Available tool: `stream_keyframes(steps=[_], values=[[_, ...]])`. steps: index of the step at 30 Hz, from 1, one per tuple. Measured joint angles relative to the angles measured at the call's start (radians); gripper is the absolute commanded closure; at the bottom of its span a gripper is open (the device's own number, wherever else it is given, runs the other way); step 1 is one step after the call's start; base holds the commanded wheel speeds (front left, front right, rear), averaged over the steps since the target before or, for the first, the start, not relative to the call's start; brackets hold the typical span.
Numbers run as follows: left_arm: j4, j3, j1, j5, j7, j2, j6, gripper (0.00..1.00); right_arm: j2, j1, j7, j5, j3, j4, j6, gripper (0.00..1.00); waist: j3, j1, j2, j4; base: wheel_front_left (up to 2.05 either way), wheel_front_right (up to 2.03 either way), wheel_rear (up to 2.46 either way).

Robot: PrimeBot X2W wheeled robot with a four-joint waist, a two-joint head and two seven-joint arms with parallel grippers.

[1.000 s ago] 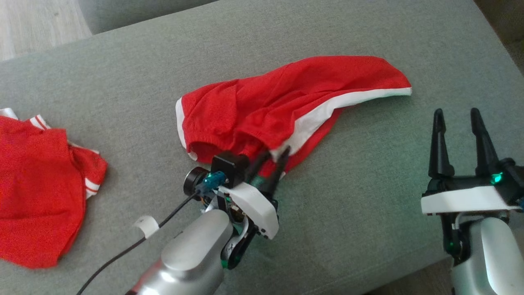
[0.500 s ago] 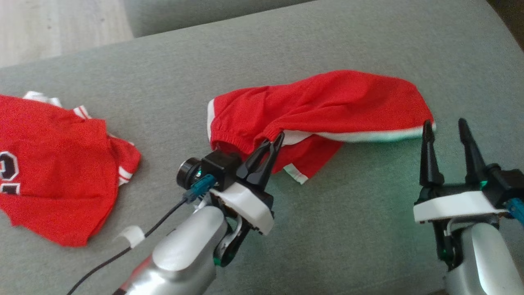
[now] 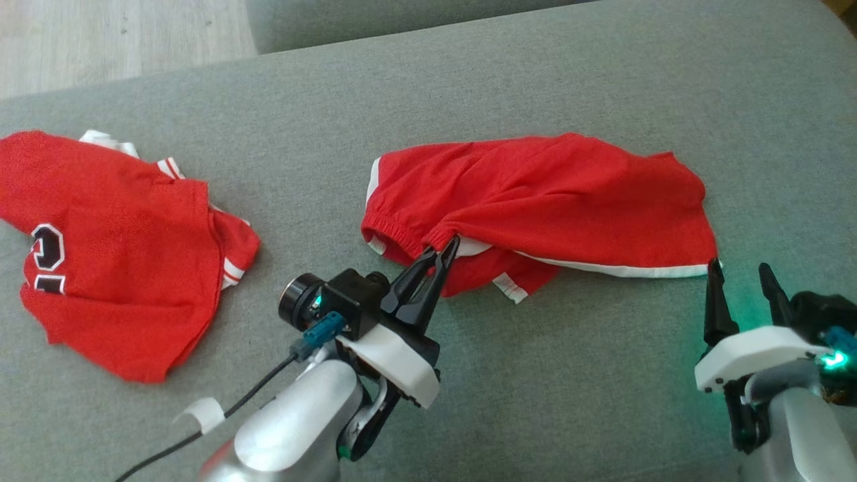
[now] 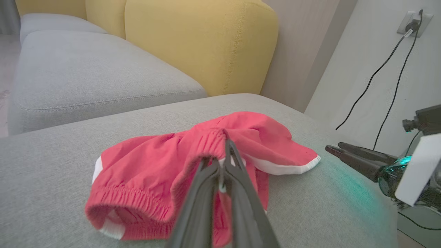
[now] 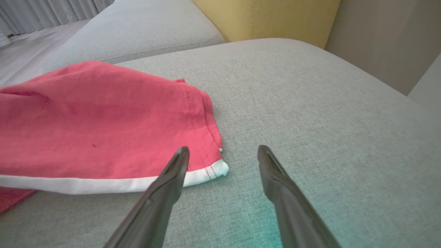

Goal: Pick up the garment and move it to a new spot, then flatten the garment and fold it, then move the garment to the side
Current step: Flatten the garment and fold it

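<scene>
Right, the garment (image 3: 535, 194) (red shorts w/ white trim along hem and side) lies crumpled mid-cushion. Its waistband is to the robot's left and the leg hem is stretched out to the right. The elastic waistband is bunched and drawn into a small peak at the near edge, approx. where the left gripper (image 3: 447, 248) has it. Those jaws are clenched on a fold of the waistband, fabric pinched right at the tips, and the rest of the shorts rests on the sofa cushion (image 3: 569, 375). The right gripper (image 3: 739, 265) sits just beside the hem's white-trimmed right corner, jaws spread apart and holding nothing. In the right wrist view one finger's tip overlaps that corner, but touching vs. hovering can't be told. Well apart, on the cushion's left side, a red jersey (image 3: 120, 254) w/ white-striped sleeve trim and a black-and-white number lies rumpled. Beyond are a second grey cushion (image 4: 86, 72), a yellow backrest (image 4: 206, 44), a wall socket (image 4: 413, 19) and a pale wood floor (image 3: 100, 40).
</scene>
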Motion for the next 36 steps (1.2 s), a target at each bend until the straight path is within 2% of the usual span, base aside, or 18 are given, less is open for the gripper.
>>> stream_keyframes(steps=[12, 23, 24, 25, 26, 31, 36], values=[[-0.041, -0.014, 0.0, 0.007, 0.001, 0.005, 0.013, 1.0, 0.0, -0.101, 0.013, -0.053, -0.044, 0.183, 0.0, 0.0, 0.015, 0.0, 0.0, 0.011, 0.0, 0.0, 0.0], [-0.058, -0.017, -0.002, 0.008, 0.009, 0.015, 0.014, 1.0, -0.001, -0.18, 0.018, -0.08, -0.055, 0.268, 0.0, 0.0, 0.044, 0.0001, 0.0, 0.026, 0.0, 0.0, 0.0], [-0.058, -0.017, -0.002, 0.008, 0.009, 0.016, 0.014, 1.0, -0.001, -0.185, 0.017, -0.08, -0.053, 0.274, 0.0, 0.27, 0.044, 0.0, 0.0, 0.026, 0.0, 0.0, 0.0], [-0.058, -0.017, -0.002, 0.008, 0.009, 0.018, 0.014, 1.0, -0.002, -0.187, 0.017, -0.081, -0.051, 0.278, 0.0, 0.72, 0.044, 0.0001, 0.0, 0.026, 0.0, 0.0, 0.0], [-0.058, -0.017, -0.002, 0.008, 0.01, 0.021, 0.014, 1.0, -0.002, -0.19, 0.016, -0.081, -0.044, 0.286, 0.0, 1.0, 0.042, 0.0001, 0.0, 0.026, 0.0, 0.0, 0.0], [-0.055, -0.017, -0.002, 0.005, 0.01, 0.03, 0.021, 1.0, -0.001, -0.195, -0.009, -0.078, -0.015, 0.3, 0.0, 1.0, 0.022, 0.0001, 0.0, 0.024, 0.0, 0.0, 0.0], [-0.054, -0.015, -0.002, 0.005, 0.012, 0.043, 0.023, 1.0, -0.001, -0.195, -0.027, -0.004, 0.039, 0.257, 0.0, 1.0, -0.012, 0.0, 0.0, 0.02, 0.0, 0.0, 0.0]])
